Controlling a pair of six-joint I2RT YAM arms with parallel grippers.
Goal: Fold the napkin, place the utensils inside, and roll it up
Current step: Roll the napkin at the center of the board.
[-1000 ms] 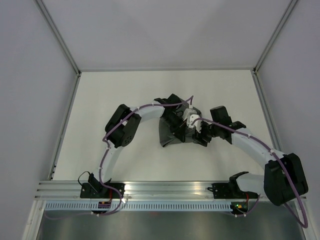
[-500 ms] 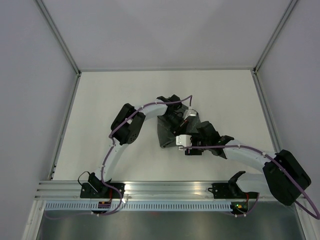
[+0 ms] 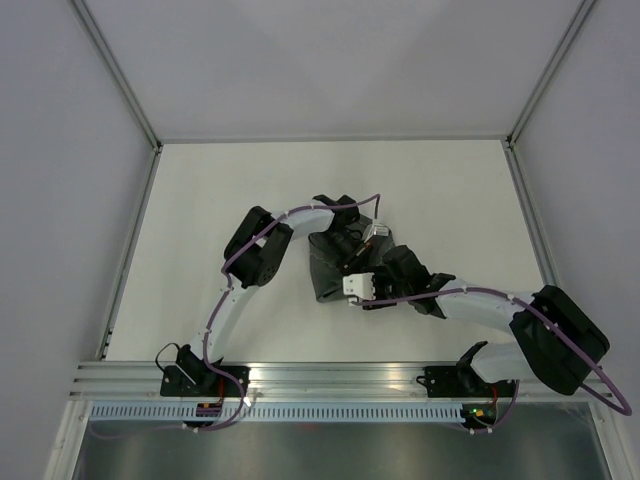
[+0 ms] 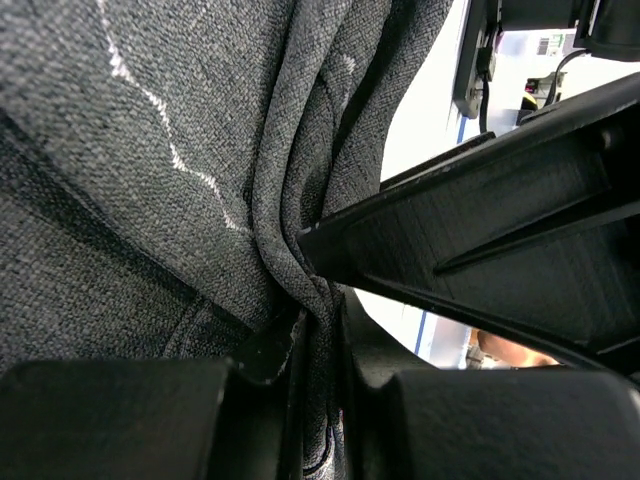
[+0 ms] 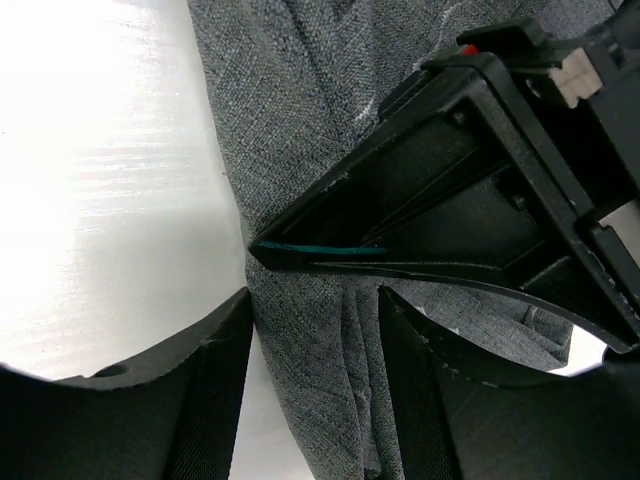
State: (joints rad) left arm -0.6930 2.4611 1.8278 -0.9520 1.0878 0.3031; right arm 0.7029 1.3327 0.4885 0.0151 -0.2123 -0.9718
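Note:
The napkin is a dark grey cloth, bunched and lifted in the middle of the table. My left gripper is shut on a gathered fold of it; in the left wrist view the cloth is pinched between the fingers of the gripper. My right gripper is just in front of it, open, its jaws either side of a hanging fold without closing on it. The right gripper sits just below the left gripper's finger. No utensils are in view.
The white table has tall walls along its left and right sides and a wall at the back. Both arms cross over the napkin at mid-table. An aluminium rail runs along the near edge.
My right gripper has shifted slightly towards the napkin's near side, under the left gripper. The left gripper has kept its hold and shifted slightly left.

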